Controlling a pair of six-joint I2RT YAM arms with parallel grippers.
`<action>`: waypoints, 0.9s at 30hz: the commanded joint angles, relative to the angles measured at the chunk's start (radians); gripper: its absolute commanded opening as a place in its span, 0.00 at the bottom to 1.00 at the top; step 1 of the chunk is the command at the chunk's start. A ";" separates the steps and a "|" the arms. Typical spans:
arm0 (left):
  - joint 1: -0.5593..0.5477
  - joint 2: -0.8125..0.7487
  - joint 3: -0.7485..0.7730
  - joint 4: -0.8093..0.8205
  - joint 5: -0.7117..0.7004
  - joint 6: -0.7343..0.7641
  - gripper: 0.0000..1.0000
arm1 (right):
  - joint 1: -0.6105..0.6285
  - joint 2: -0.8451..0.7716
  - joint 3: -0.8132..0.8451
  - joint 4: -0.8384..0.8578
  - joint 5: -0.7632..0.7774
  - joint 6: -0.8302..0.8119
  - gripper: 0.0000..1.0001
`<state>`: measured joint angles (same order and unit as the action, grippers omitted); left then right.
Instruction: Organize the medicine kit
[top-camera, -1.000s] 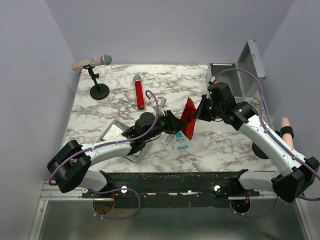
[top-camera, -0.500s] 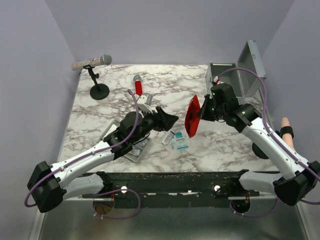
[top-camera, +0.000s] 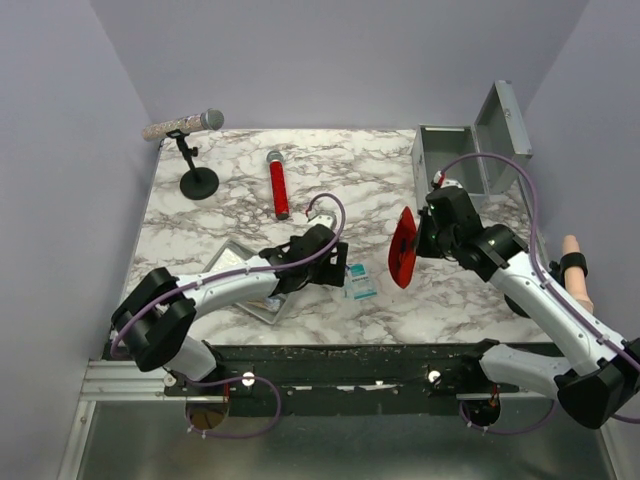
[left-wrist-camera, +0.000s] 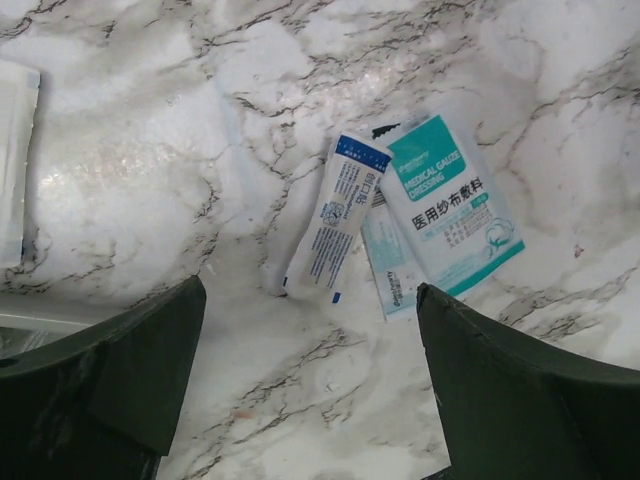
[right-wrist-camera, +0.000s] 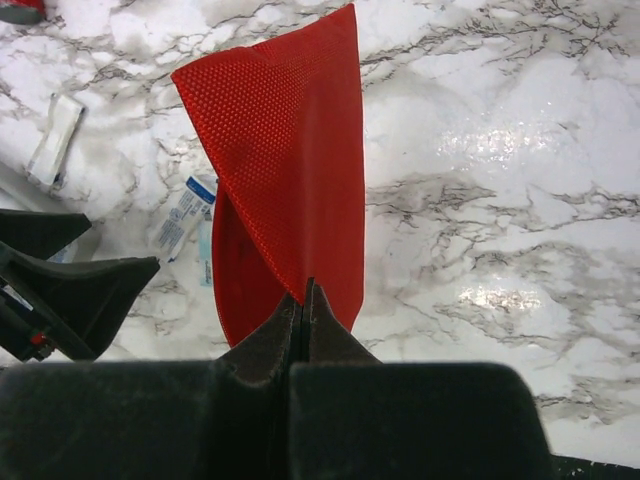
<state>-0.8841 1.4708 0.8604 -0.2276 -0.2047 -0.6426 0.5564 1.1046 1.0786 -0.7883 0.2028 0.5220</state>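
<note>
- Since a second ago the left gripper (left-wrist-camera: 310, 292) has let go of the red pouch (right-wrist-camera: 290, 150), swung away, and come back low over the packets. The right gripper (right-wrist-camera: 305, 292) has carried the pouch a little rightward.
- Left jaws are spread wide and hold nothing. They straddle the packets from above, not yet touching them.
- Right jaws are pressed together, pinching the pouch's lower edge. The pouch stands up from them, folded over on itself, clear of the table (top-camera: 230, 170).
- Progress: early, by my reading. Nothing shown has clearly gone into the kit (top-camera: 447, 160). The pouch is in hand but the packets are still outside it.
- Left to do: a teal gauze packet (left-wrist-camera: 450, 205), a blue-tipped sachet (left-wrist-camera: 335, 220) and a third packet tucked between them lie on the marble. They overlap one another, outside the kit.
- Kit: the red pouch in the right gripper. A grey metal box stands at the table's far right corner, beyond the right arm. Its lid (top-camera: 503, 120) is hinged up and leans back, so the box is open. Its contents cannot be made out from above.
</note>
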 joint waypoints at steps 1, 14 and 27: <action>-0.006 0.042 0.048 -0.082 -0.036 0.081 0.99 | -0.004 -0.035 -0.028 -0.011 0.044 -0.022 0.01; -0.006 0.236 0.178 -0.113 0.016 0.156 0.76 | -0.004 -0.084 -0.060 -0.012 0.081 -0.048 0.01; -0.022 0.336 0.218 -0.167 0.007 0.172 0.64 | -0.004 -0.132 -0.100 -0.012 0.096 -0.051 0.01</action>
<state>-0.8955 1.7752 1.0653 -0.3397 -0.2031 -0.4808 0.5560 1.0019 0.9951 -0.7887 0.2676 0.4839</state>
